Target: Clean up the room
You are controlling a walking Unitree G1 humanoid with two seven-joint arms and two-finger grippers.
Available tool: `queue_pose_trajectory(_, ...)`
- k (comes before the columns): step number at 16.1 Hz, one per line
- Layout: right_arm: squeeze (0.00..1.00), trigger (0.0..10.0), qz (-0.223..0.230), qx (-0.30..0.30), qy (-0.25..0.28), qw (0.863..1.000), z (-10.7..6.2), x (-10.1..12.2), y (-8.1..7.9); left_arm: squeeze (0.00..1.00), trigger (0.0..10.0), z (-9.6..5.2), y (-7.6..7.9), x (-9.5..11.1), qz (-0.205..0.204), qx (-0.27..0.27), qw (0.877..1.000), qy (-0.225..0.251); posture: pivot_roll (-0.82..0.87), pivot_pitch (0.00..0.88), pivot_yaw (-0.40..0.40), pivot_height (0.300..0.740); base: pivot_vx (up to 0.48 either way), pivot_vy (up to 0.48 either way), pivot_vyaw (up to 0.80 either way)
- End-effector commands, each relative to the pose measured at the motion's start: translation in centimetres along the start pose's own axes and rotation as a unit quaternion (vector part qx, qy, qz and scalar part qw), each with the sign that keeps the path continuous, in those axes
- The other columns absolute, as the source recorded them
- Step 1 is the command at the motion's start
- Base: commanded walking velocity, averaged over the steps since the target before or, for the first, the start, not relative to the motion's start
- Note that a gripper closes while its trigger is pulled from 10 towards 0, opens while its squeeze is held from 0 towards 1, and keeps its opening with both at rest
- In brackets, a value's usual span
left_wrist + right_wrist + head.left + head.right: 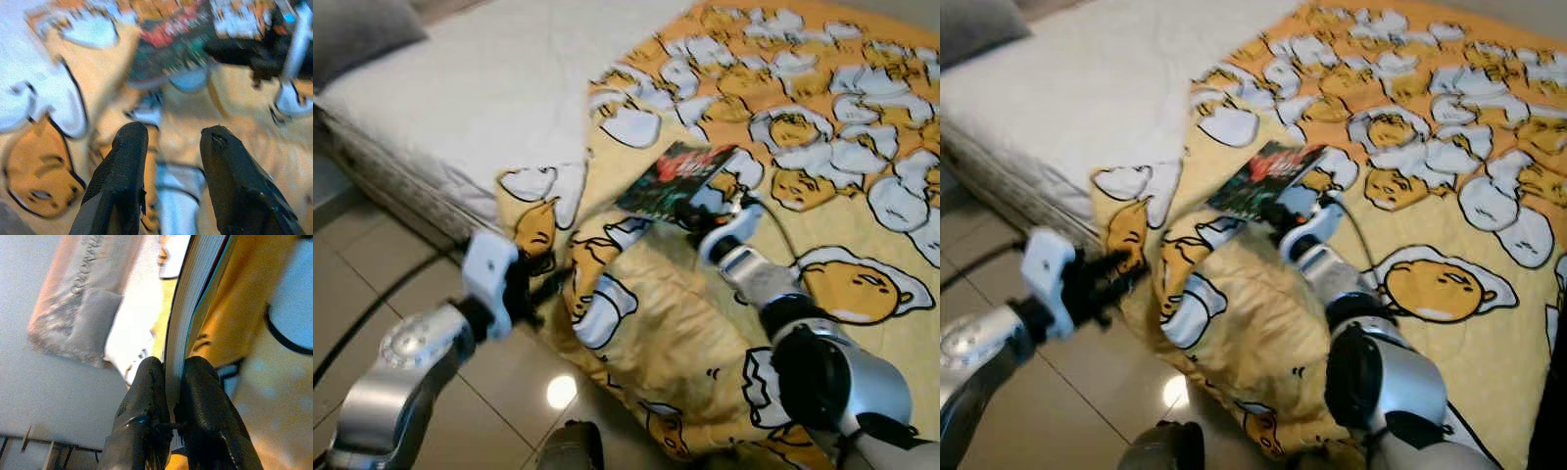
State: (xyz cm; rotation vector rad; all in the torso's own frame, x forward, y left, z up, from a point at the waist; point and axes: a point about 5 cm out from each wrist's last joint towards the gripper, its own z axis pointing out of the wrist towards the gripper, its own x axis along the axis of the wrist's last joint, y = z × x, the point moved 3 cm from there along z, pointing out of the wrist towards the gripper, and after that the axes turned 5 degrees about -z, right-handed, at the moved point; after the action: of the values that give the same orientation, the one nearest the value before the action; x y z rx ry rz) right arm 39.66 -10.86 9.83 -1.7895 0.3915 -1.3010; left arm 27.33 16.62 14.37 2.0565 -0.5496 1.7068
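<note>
Beige floor tiles [460, 392] run along a bed [489, 88] with a white quilted mattress cover, and a grey pillow [357, 29] lies at its far corner. Spread over most of the bed is a yellow blanket [842, 147] printed with cartoon egg figures; its near edge is bunched and hangs down toward the floor.

Above the blanket, a book [675, 178] with a dark red and green cover is held at its near edge by the right gripper [695, 211]. The left gripper [548, 284] hovers by the hanging blanket edge, apart from the book.

From the right wrist, the book appears edge-on: its page block and thin cover sit pinched between the two black fingers [146, 396], with the pillow and a pale wall beyond. From the left wrist, the left gripper's fingers [122, 171] stand apart with nothing between them, the blurred book [171, 54] ahead and the right gripper [264, 54] beside it.

Motion blur smears the cover, so no writing on it can be read.
</note>
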Motion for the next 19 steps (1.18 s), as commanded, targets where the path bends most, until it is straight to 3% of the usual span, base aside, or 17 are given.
queue_pose_trajectory(1, 0.00, 0.0, -0.040, 0.046, -0.005, 0.998, -0.2, 0.9, -0.8, 0.00, 10.0, 0.1, -1.3, 0.7, -0.013, 0.025, 0.999, 0.020, 0.08, 0.000, 0.065, 0.740, 0.000, 0.000, 0.00)
queue_pose_trajectory(3, 0.00, 0.0, -0.069, 0.077, -0.022, 0.994, -0.8, 1.0, -0.9, 0.00, 10.0, 0.4, -1.9, 1.3, -0.032, 0.029, 0.998, 0.034, 0.08, 0.000, 0.069, 0.740, 0.000, 0.000, 0.00)
queue_pose_trajectory(4, 0.00, 0.0, -0.086, 0.117, -0.032, 0.989, -1.4, 1.2, -1.3, 0.31, 10.0, 0.6, -2.2, 1.9, -0.056, 0.021, 0.997, 0.048, 0.08, 0.000, 0.070, 0.740, 0.000, 0.000, 0.00)
queue_pose_trajectory(5, 0.00, 0.0, -0.092, 0.147, -0.035, 0.984, -1.9, 1.4, -1.8, 1.00, 10.0, 0.7, -2.3, 2.4, -0.087, 0.005, 0.994, 0.061, 0.08, 0.000, 0.070, 0.740, 0.000, 0.000, 0.00)
queue_pose_trajectory(8, 0.00, 0.0, -0.107, 0.232, -0.037, 0.966, -3.4, 2.2, -3.4, 1.00, 10.0, 0.9, -2.3, 3.1, -0.131, -0.036, 0.988, 0.073, 0.08, 0.000, 0.076, 0.740, 0.000, 0.000, 0.00)
queue_pose_trajectory(9, 0.00, 0.0, -0.117, 0.296, -0.059, 0.946, -4.8, 2.2, -4.9, 1.00, 10.0, 1.2, -2.7, 3.2, -0.165, -0.053, 0.982, 0.071, 0.07, 0.000, 0.081, 0.740, 0.000, 0.000, 0.00)
queue_pose_trajectory(10, 0.00, 0.0, -0.118, 0.317, -0.067, 0.939, -5.3, 2.1, -5.4, 1.00, 10.0, 1.3, -2.8, 3.2, -0.185, -0.058, 0.979, 0.067, 0.07, 0.000, 0.081, 0.740, 0.000, 0.000, 0.00)
queue_pose_trajectory(12, 0.00, 0.0, -0.106, 0.383, -0.092, 0.913, -7.1, 2.0, -7.3, 0.96, 10.0, 1.6, -3.1, 3.4, -0.280, -0.100, 0.952, 0.076, 0.07, 0.000, 0.082, 0.740, 0.000, 0.000, 0.00)
queue_pose_trajectory(13, 0.00, 0.0, -0.105, 0.408, -0.110, 0.900, -8.0, 1.6, -8.0, 0.00, 10.0, 1.7, -3.0, 3.3, -0.317, -0.125, 0.937, 0.074, 0.08, 0.000, 0.080, 0.740, 0.000, 0.000, 0.00)
queue_pose_trajectory(16, 0.00, 0.0, -0.098, 0.466, -0.176, 0.862, -10.5, -0.3, -10.0, 0.00, 10.0, 2.4, -2.6, 3.6, -0.412, -0.199, 0.887, 0.070, 0.07, 0.000, 0.080, 0.740, 0.000, 0.000, 0.00)
queue_pose_trajectory(18, 0.00, 0.0, -0.094, 0.481, -0.195, 0.849, -11.3, -1.0, -10.8, 0.00, 10.0, 2.8, -1.8, 3.9, -0.429, -0.236, 0.869, 0.067, 0.07, 0.000, 0.080, 0.740, 0.000, 0.000, 0.00)
queue_pose_trajectory(19, 0.00, 0.0, -0.094, 0.487, -0.207, 0.843, -11.6, -1.5, -10.9, 0.00, 8.9, 3.0, -1.2, 4.0, -0.425, -0.255, 0.867, 0.061, 0.06, 0.000, 0.084, 0.740, 0.000, 0.000, 0.00)
